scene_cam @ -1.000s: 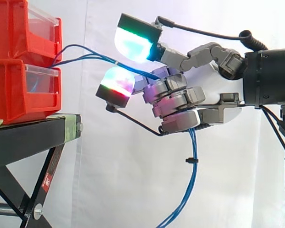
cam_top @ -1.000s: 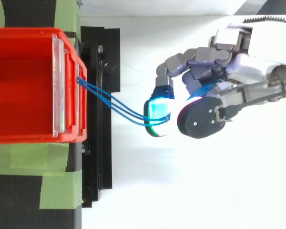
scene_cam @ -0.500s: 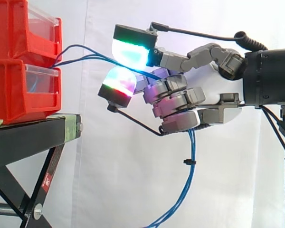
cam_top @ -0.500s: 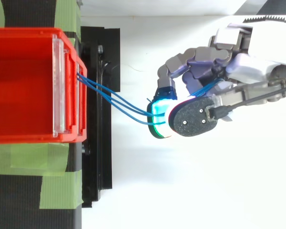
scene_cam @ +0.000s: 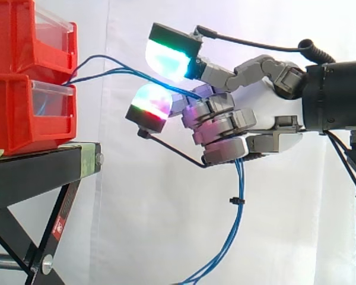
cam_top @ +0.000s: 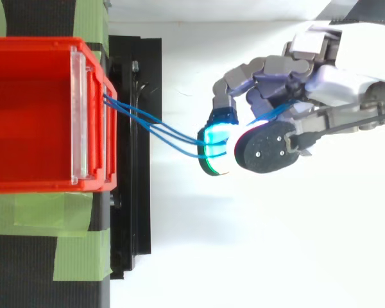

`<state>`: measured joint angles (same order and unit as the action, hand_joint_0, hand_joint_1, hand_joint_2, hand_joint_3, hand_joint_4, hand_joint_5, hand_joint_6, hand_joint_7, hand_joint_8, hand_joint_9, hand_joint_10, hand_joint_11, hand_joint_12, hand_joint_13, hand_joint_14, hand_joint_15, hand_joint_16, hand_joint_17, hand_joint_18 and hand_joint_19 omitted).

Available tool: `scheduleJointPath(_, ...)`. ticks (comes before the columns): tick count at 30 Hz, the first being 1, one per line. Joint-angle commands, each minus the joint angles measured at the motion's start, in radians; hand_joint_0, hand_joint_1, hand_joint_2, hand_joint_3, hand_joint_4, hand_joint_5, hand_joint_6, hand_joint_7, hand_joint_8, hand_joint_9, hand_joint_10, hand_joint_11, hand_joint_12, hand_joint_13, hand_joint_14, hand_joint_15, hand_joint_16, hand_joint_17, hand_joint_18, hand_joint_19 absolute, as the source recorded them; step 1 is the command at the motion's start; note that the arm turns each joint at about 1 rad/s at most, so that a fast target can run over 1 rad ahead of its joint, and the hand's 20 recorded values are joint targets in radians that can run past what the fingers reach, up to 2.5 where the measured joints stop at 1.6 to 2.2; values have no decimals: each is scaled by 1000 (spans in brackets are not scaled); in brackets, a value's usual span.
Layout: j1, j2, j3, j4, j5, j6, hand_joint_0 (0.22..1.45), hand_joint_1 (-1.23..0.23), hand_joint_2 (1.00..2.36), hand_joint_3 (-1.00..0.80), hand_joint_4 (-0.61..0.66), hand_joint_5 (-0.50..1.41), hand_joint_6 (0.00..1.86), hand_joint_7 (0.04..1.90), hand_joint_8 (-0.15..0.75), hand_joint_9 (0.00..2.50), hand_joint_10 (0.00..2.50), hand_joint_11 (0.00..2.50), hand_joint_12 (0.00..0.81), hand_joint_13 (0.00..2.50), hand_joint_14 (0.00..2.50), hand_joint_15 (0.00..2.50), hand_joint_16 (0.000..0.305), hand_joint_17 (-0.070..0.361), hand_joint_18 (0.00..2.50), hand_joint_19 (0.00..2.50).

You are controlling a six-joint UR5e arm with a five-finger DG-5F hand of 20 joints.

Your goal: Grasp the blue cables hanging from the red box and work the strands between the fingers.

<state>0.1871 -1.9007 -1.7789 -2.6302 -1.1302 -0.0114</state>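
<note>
The blue cables (scene_cam: 240,184) leave the front of the red box (scene_cam: 18,119) at the left of the frame, cross the gap to mid-frame, pass between the glowing fingertips (scene_cam: 151,101) and drop in a loose bundle towards the lower edge. The hand (scene_cam: 249,119) is closed on them, fingers curled round the strands, well clear of the bench (scene_cam: 35,166). The grasp looks made, so the step in hand is judged to be working the strands (the span to the box has little slack); the next move calls for small rubbing motions of the pads without pulling rightward.
</note>
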Motion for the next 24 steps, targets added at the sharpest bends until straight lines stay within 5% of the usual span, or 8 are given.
scheduleJointPath(1, 0, 0, 9, 3, 33, 1, 878, -571, 1007, -836, 247, 109, 626, 1159, 376, 674, 2500, 2465, 418, 998, 2500, 1322, 45, 102, 1373, 1281)
scheduleJointPath(9, -2, 0, 39, -7, 35, -12, 921, -615, 1012, -668, 240, 57, 741, 1119, 376, 674, 2500, 2465, 418, 998, 2500, 1322, 45, 102, 1373, 1281)
scheduleJointPath(18, 0, 0, 38, -7, 36, -53, 885, -628, 1008, -805, 253, 30, 792, 1082, 376, 674, 2500, 2465, 418, 998, 2500, 1322, 45, 102, 1373, 1281)
scheduleJointPath(24, 2, 0, 39, -5, 66, -113, 941, -641, 1017, -499, 210, -2, 931, 1069, 376, 674, 2500, 2465, 418, 998, 2500, 1322, 45, 102, 1373, 1281)
